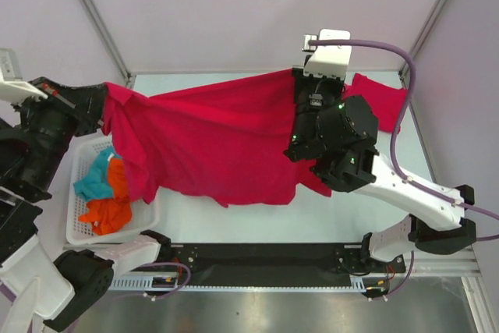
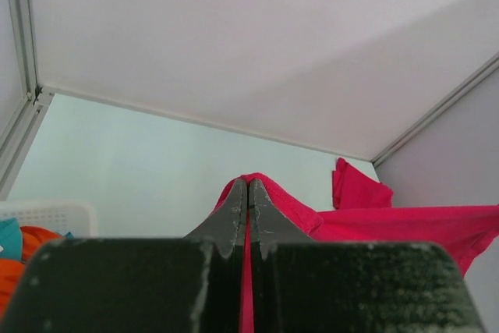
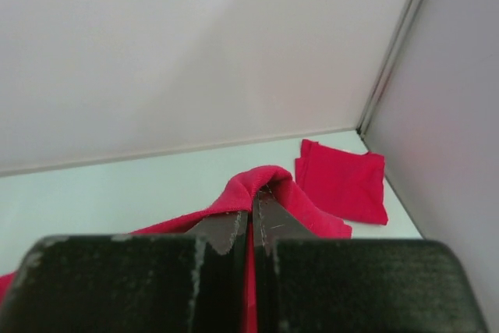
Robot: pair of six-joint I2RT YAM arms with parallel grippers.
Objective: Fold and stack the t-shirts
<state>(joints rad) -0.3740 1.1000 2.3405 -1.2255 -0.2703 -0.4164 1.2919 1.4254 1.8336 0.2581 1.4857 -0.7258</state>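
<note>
Left claw (image 2: 248,186) and right claw (image 3: 252,199) each clamp an edge of the plain crimson-red cloth t-shirt (image 1: 218,138), which is stretched rightward from the white plastic basket (image 1: 75,224). A folded crimson-red t-shirt (image 1: 380,103) lies farther right.

The shirt (image 1: 218,146) is plain crimson, no print. The folded shirt (image 1: 378,103) is the same plain crimson. My fingers (image 3: 269,224) are dark grey, scuffed paler at the edges. My arms (image 1: 405,189) are black and white, the cable (image 1: 401,68) purple. The basket (image 1: 76,220) is white with a lattice pattern. In it are a teal cloth (image 1: 95,179) and an orange cloth (image 1: 109,208). The table (image 1: 257,220) is pale mint, the walls (image 1: 234,13) pale lilac-grey.
</note>
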